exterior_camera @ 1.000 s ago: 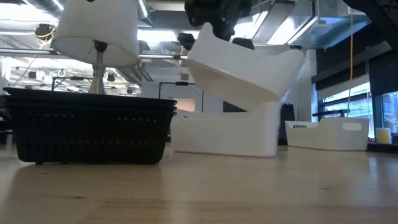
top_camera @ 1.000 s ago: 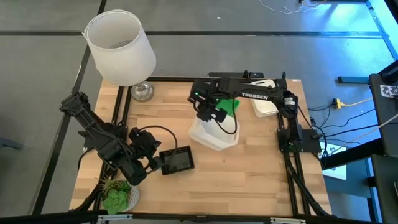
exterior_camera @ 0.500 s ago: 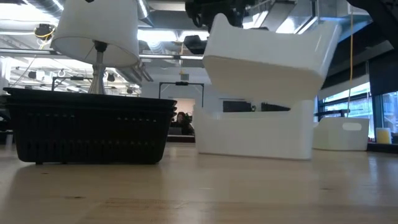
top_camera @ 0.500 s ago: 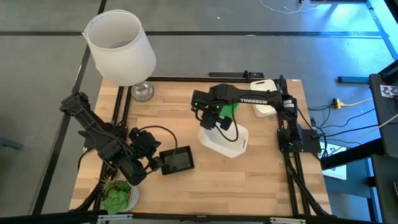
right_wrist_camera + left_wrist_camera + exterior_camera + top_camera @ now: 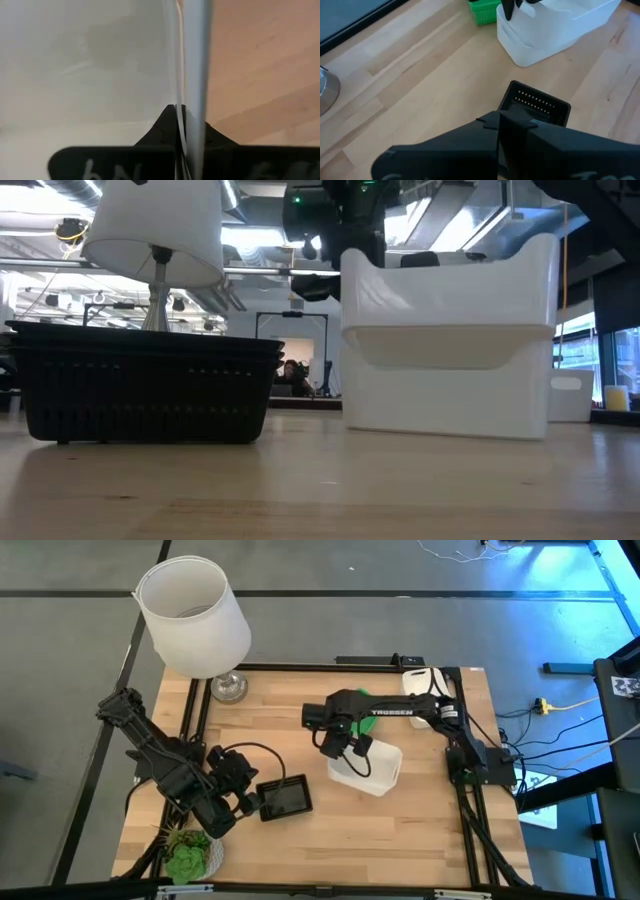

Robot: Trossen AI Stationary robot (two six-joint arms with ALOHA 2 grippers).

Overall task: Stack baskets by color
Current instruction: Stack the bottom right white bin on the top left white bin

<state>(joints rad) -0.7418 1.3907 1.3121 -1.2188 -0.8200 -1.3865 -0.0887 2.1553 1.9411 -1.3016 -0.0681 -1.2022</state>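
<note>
Two white baskets stand mid-table, the upper one (image 5: 372,762) (image 5: 450,290) nested level in the lower one (image 5: 445,395). My right gripper (image 5: 345,747) is shut on the upper basket's left end. A stack of black baskets (image 5: 285,798) (image 5: 150,385) rests on the table toward the left. My left gripper (image 5: 252,803) (image 5: 512,127) is shut just left of that stack; whether it touches the stack does not show. A green basket (image 5: 482,10) sits behind the white pair. A third white basket (image 5: 420,690) lies at the far right. My right gripper pinches the end wall (image 5: 192,75) of the upper white basket, at the end toward the table's left. One finger is inside the basket and one outside. The fingers come from above, pointing down. The basket sits level inside the lower white basket.
A large white lamp (image 5: 195,615) stands at the far left corner and a small green potted plant (image 5: 188,858) at the near left corner. Bare wood lies along the near edge and between the black stack and the white pair.
My right gripper has gone down and toward the table's right edge with the upper white basket. That basket was tilted and is now level, seated in the lower white basket. The lower basket has slid toward the right edge along with it.
</note>
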